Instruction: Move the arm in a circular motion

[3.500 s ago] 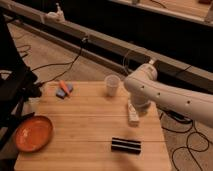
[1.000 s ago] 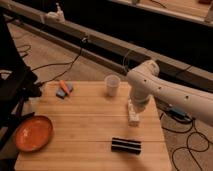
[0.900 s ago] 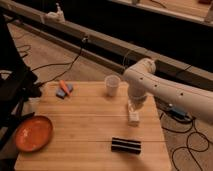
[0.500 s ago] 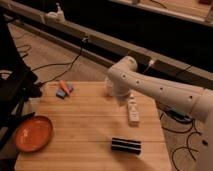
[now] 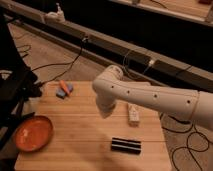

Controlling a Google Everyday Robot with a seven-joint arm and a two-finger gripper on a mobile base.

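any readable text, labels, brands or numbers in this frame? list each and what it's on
None readable.
White arm: no lettering, only small dark screw holes.
Gripper, hanging below the elbow joint over the wooden table: no marking shows.
White rectangular item: any print too blurred to read.
Black bar, orange bowl, blue and orange items: no text visible.

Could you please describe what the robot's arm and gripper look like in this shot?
The arm is glossy white, built of thick rounded tube segments that meet at a bulbous joint, with a row of small dark screw holes along the long segment. No cables or labels show on it. The gripper hangs at the short lower end, over the wooden table; it appears as a white stub, with no further detail visible.
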